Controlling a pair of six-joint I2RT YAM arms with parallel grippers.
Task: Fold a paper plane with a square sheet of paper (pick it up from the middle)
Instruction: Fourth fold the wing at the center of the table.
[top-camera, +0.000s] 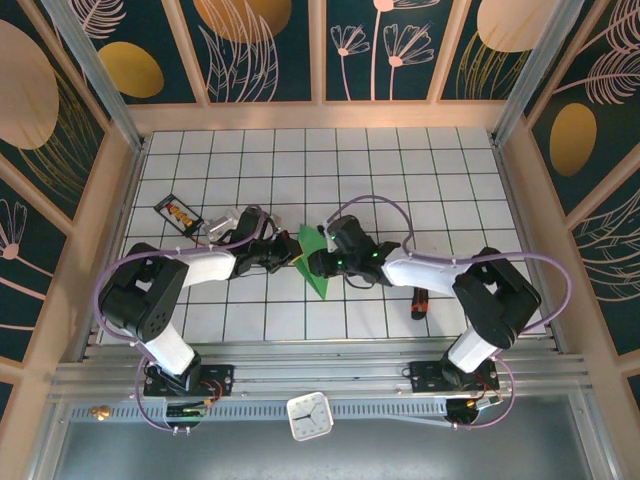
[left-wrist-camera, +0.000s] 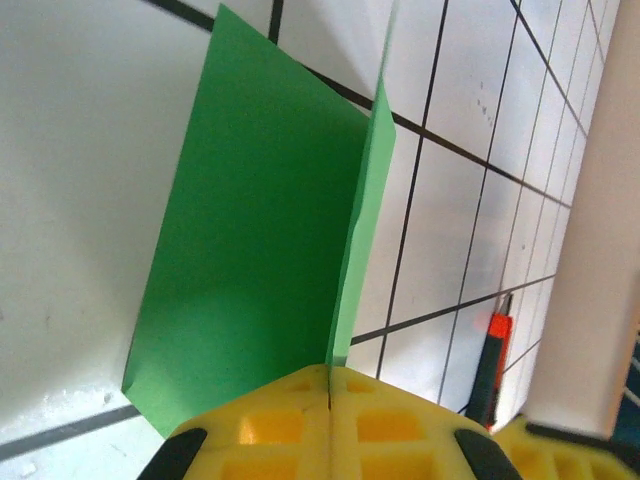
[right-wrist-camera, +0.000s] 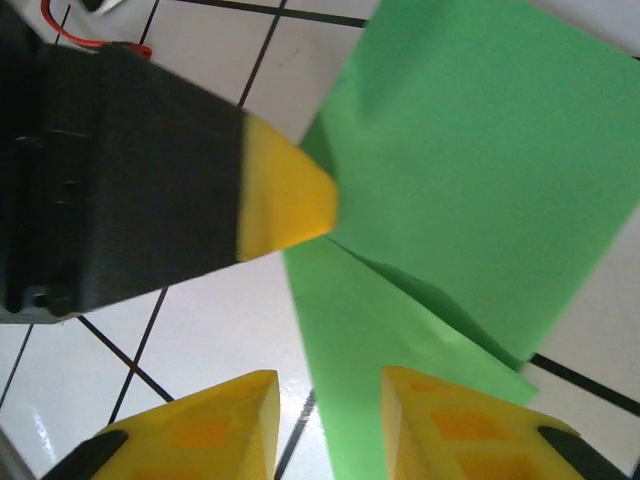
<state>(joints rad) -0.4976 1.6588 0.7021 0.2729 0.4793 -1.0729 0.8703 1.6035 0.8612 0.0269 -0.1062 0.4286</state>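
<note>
Jaws of my left gripper (left-wrist-camera: 328, 388) pinch the square sheet of paper (left-wrist-camera: 250, 240) while those of my right gripper (right-wrist-camera: 330, 425) stand spread astride it, so it may pivot or crumple.

Left gripper (left-wrist-camera: 328, 385), closed on creased square sheet of paper (left-wrist-camera: 250, 250), over tiled table (left-wrist-camera: 70, 180).
Item 1: two yellow fingers (left-wrist-camera: 270, 425) at the bottom edge, pressed together with no gap, the sheet's lower edge pinched in the seam between them. Item 2: bright-green sheet, one lengthwise crease rising from the pinch toward the top of the frame; a broad darker panel spreads left of the crease, a narrow paler strip runs along its right side. Item 3: white table surface with black grid lines. Item 4: slim red-and-black object (left-wrist-camera: 490, 360), lying on the table at lower right, type indistinct. Item 5: pale upright post (left-wrist-camera: 600, 250) at the right edge.
</note>
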